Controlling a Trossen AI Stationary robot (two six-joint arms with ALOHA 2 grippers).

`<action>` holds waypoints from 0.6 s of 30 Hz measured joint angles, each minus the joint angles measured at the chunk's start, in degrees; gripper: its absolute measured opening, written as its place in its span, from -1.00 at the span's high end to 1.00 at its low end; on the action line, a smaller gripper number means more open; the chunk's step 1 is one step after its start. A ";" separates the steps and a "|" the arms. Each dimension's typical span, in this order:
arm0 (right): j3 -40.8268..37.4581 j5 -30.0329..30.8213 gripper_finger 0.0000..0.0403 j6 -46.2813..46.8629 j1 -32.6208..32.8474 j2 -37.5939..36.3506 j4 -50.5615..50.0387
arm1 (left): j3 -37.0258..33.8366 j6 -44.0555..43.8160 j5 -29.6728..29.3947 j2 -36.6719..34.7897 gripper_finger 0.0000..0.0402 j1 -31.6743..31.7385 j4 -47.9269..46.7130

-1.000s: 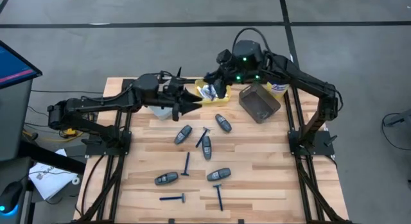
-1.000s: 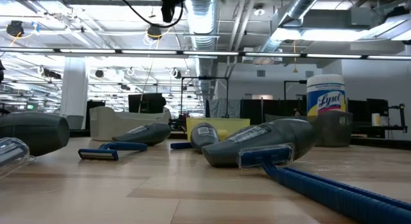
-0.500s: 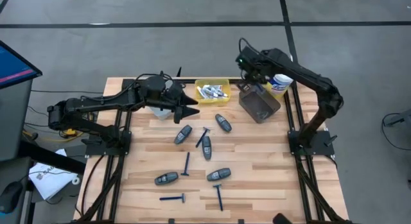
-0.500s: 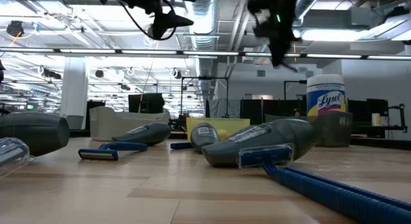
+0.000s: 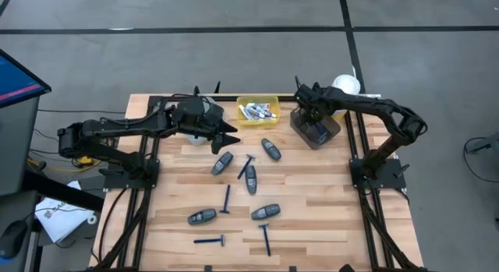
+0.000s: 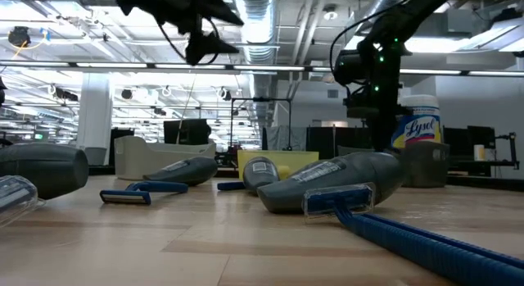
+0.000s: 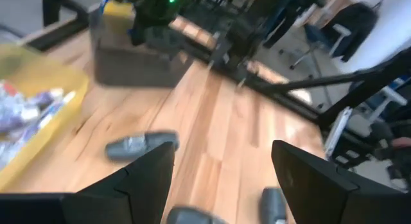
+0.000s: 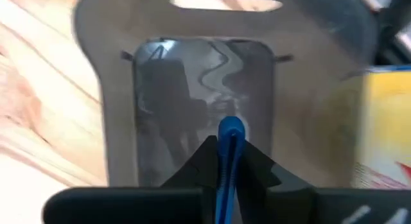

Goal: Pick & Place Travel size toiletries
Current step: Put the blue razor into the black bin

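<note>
My right gripper (image 5: 312,118) points down over the grey bin (image 5: 327,136), shut on a thin blue razor (image 8: 230,137). My left gripper (image 5: 231,135) hangs open above the table left of the yellow bin (image 5: 272,100), which holds white mini tubes (image 5: 254,111). Its fingers (image 7: 149,179) stand wide apart with nothing between them. Several dark grey pods (image 5: 223,163) and blue razors (image 5: 227,199) lie flat on the wooden table (image 5: 327,194). My right gripper pinches the razor's thin blue handle (image 8: 229,161) between its two fingers. The fingers point down from above and the handle runs along them. Its rounded free end (image 8: 231,129) sticks out past the fingertips, over the inside of the grey bin (image 8: 115,89) and clear of it.
A white wipes canister (image 5: 345,85) with a yellow label stands at the far right behind the grey bin. A pod (image 5: 270,150) lies just near of the two bins. More pods and razors are scattered toward the near edge.
My right gripper has swung from over the yellow bin toward the table's right edge and down, tipping until it points down over the grey bin, shut all the while. My left gripper has sunk a little and tipped downward.
</note>
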 joint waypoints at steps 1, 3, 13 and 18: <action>-0.41 0.04 0.87 0.32 0.24 0.03 0.60 | -0.73 -0.06 -0.12 0.00 -0.29 0.00 -0.03; -0.68 0.29 0.73 0.55 0.36 0.00 1.43 | -2.31 -0.15 -1.06 0.00 -0.29 -0.02 0.17; 1.94 0.50 -0.17 0.56 0.66 -0.04 0.06 | -6.44 -4.11 -2.00 -1.09 -0.29 -2.62 -2.20; 7.91 -6.42 -0.24 1.12 5.72 -0.15 1.04 | -6.43 -5.42 -2.74 -10.06 -0.24 -3.45 -2.93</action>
